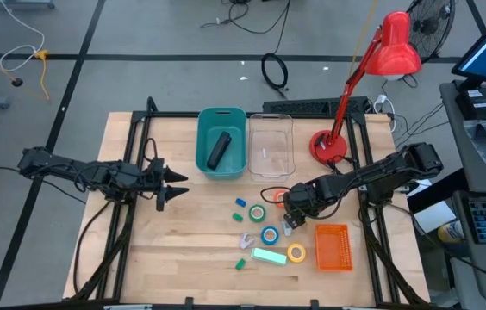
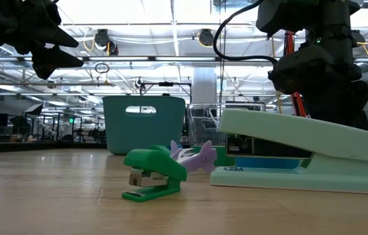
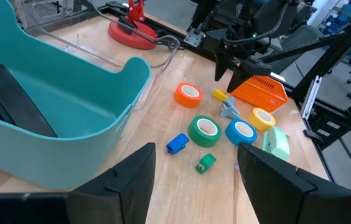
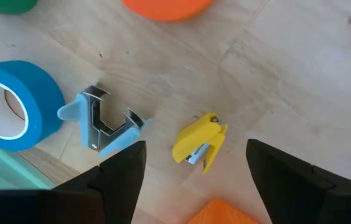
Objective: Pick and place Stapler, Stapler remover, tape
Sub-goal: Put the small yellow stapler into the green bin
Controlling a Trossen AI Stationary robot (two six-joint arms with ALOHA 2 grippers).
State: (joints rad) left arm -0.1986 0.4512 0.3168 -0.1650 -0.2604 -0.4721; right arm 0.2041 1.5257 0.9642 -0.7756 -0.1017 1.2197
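Overhead, a pale wooden bench (image 1: 183, 250) stands on a grey floor crossed by dark lines, both arms over it.

At the left, the left gripper (image 1: 174, 184) hovers above bare wood, its fingers partly open and empty. Next comes a teal bin (image 1: 221, 164) with the black stapler (image 1: 218, 149) lying in it, then an empty clear tray (image 1: 271, 145) and a red desk lamp (image 1: 372, 77) at the back edge. Nearer the front lie the tape rolls: green (image 1: 258, 213), orange (image 3: 188, 94), blue (image 1: 269, 234) and yellow (image 1: 296, 253), close to a mint stapler (image 1: 269, 257). The right gripper (image 1: 289, 220) hangs low beside the orange roll, fingers spread wide and empty over a small yellow stapler. An orange basket (image 1: 333, 246) sits rightmost. Beyond, a workshop with ceiling lights.
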